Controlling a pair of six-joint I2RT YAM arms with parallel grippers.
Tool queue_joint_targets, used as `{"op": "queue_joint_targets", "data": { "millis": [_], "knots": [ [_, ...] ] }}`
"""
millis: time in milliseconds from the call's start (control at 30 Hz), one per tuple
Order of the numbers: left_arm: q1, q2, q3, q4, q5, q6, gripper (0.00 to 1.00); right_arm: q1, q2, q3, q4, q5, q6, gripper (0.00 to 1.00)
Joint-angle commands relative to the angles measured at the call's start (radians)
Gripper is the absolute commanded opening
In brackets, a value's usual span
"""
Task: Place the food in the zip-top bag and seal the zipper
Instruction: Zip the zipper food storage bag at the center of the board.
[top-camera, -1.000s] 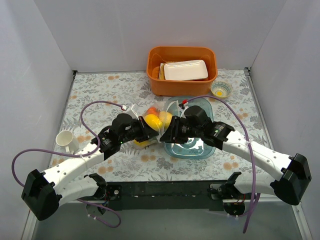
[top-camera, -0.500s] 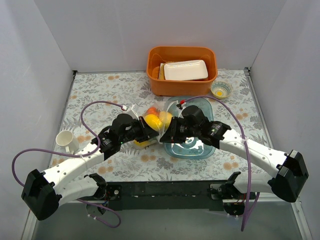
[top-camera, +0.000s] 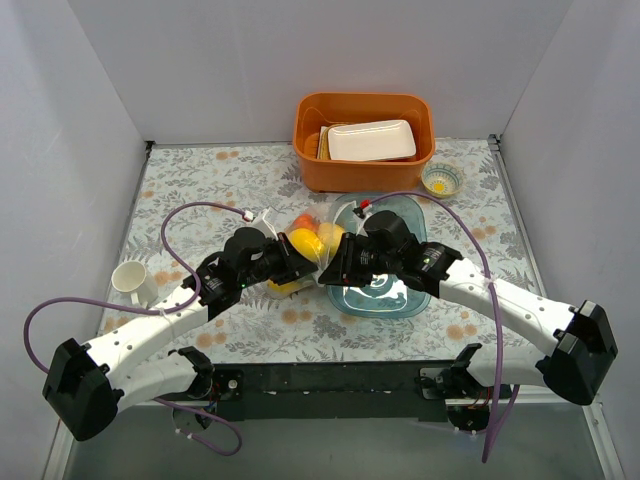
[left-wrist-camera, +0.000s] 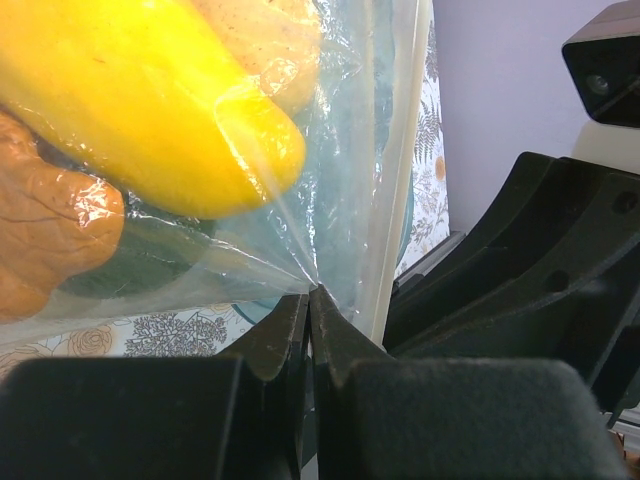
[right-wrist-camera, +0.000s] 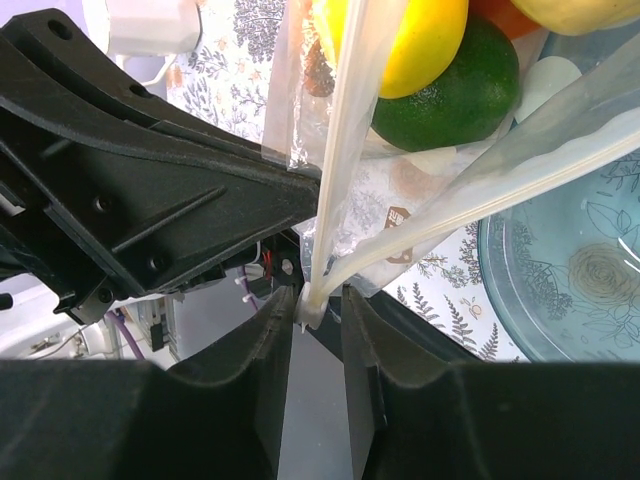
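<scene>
Bag (left-wrist-camera: 370, 150) mid-table, food (left-wrist-camera: 150, 110) inside, dish (top-camera: 400, 300) at its 3 o'clock. Left gripper (left-wrist-camera: 311, 296) pinches film shut. Right gripper (right-wrist-camera: 318, 303) narrow, open around zipper (right-wrist-camera: 340, 150) end. Right arm has crept toward 10 o'clock, now steady. Judgement: sealing pass starting.

One bag (top-camera: 298, 246), one bin (top-camera: 362, 177), one mug (top-camera: 131, 280), one bowl (top-camera: 428, 181)

Clear zip-top bag (top-camera: 303, 243) bulges with yellow, orange, green food (left-wrist-camera: 150, 110), its zipper (right-wrist-camera: 343, 130) stretched taut.
</scene>
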Motion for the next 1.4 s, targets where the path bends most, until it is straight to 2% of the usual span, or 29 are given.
{"op": "queue_joint_targets", "data": {
  "millis": [0, 333, 433, 533, 567, 600, 733, 1367],
  "knots": [
    [-0.005, -0.025, 0.003, 0.017, -0.016, 0.003, 0.0, 0.007, -0.034, 0.013, 0.025, 0.003, -0.007, 0.34],
    [-0.005, -0.03, 0.0, 0.015, -0.015, 0.0, 0.0, 0.005, -0.03, 0.042, 0.01, 0.004, -0.015, 0.3],
    [-0.005, -0.031, -0.002, 0.014, -0.018, 0.001, 0.0, 0.005, -0.03, 0.045, -0.003, 0.0, -0.013, 0.24],
    [-0.005, -0.031, -0.002, 0.012, -0.018, 0.001, 0.0, 0.005, -0.033, 0.056, -0.013, -0.008, -0.013, 0.27],
    [-0.005, -0.033, -0.003, 0.009, -0.019, 0.001, 0.0, 0.005, -0.033, 0.06, -0.016, -0.008, -0.013, 0.33],
    [-0.005, -0.036, -0.003, 0.011, -0.019, 0.001, 0.0, 0.005, -0.036, 0.06, -0.019, -0.008, -0.013, 0.36],
    [-0.007, -0.039, -0.003, 0.004, -0.024, 0.001, 0.0, 0.005, -0.056, 0.071, -0.036, 0.004, -0.015, 0.39],
    [-0.007, -0.042, -0.003, 0.004, -0.029, -0.003, 0.0, 0.005, -0.008, 0.077, -0.055, -0.022, -0.01, 0.4]
  ]
}}
